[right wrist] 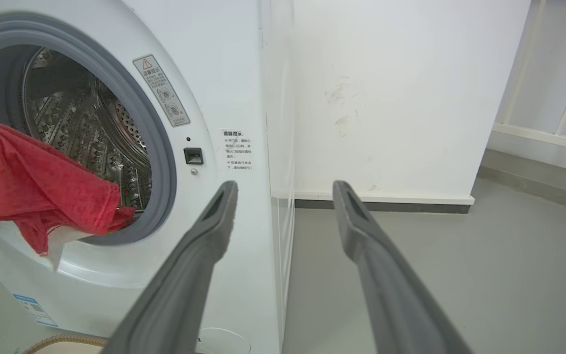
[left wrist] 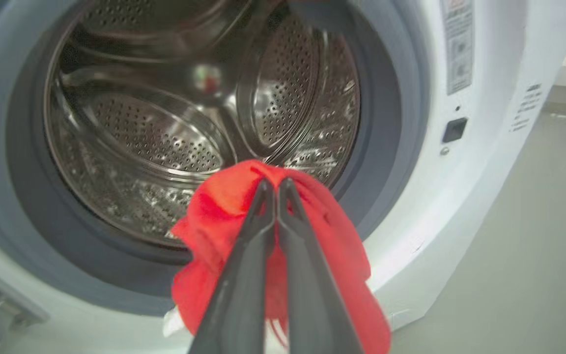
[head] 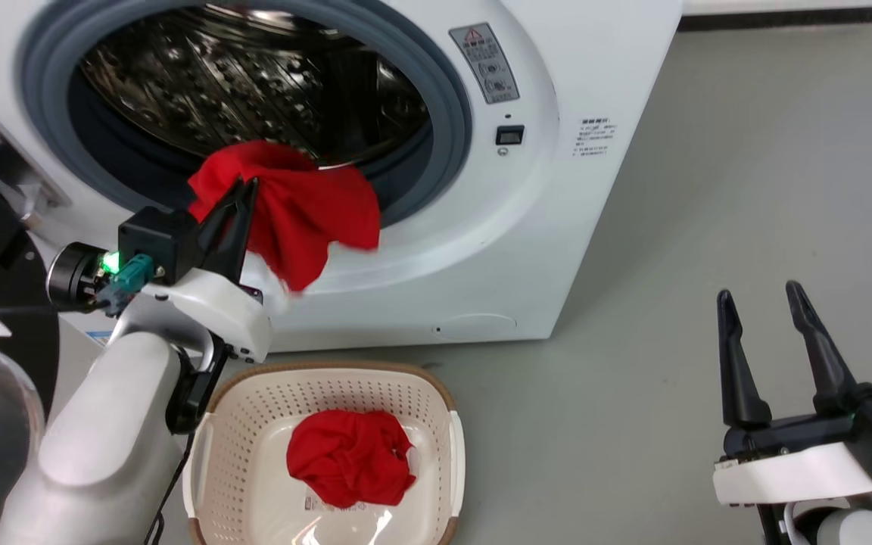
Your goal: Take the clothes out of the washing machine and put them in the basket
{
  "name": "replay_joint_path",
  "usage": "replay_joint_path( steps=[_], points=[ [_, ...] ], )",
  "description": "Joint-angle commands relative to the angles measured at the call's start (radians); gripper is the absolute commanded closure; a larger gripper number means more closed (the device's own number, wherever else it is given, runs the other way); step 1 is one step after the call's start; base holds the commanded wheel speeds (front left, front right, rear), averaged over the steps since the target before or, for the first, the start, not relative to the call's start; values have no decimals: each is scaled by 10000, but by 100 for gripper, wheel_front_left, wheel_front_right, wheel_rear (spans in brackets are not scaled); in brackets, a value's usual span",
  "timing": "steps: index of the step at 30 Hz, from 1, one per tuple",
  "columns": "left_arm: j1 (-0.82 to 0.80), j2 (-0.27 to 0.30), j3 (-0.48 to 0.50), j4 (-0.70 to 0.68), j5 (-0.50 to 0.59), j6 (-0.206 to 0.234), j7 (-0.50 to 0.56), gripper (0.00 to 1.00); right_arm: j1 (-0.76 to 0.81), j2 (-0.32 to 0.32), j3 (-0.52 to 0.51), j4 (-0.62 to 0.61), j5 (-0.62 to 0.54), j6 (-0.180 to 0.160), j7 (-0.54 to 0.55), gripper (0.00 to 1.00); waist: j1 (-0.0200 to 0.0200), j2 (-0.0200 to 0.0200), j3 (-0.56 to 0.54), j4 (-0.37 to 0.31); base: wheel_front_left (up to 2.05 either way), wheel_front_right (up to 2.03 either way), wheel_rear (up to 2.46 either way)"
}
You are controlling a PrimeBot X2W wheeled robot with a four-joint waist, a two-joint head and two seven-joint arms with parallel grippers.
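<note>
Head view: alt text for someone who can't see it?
The left gripper is shut on a red garment at the mouth of the washing machine, above the basket. A second red garment lies in it; the right gripper hangs open at lower right.

The head camera looks forward and down on the washing machine (head: 572,227), porthole (head: 451,113) at eleven o'clock, basket (head: 247,431) at six. The left wrist camera sits close, facing straight into the drum (left wrist: 165,147). The right wrist camera stands farther off, seeing the porthole obliquely at nine o'clock. All three share the porthole and red garment (head: 307,204).
</note>
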Motion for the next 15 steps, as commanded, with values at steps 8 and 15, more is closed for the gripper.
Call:
replay_joint_path(
  steps=[8,15],
  points=[
    [1135,865,212,-3631,216,1035,1041,100,473,7,53,76,-71,-9,-16,0,2,-1,-785,268,0,0,0],
    [1887,1495,404,-6605,492,1881,1909,100,655,9,21,80,-19,-9,-18,0,2,-1,-1097,399,0,0,0]
  ],
)
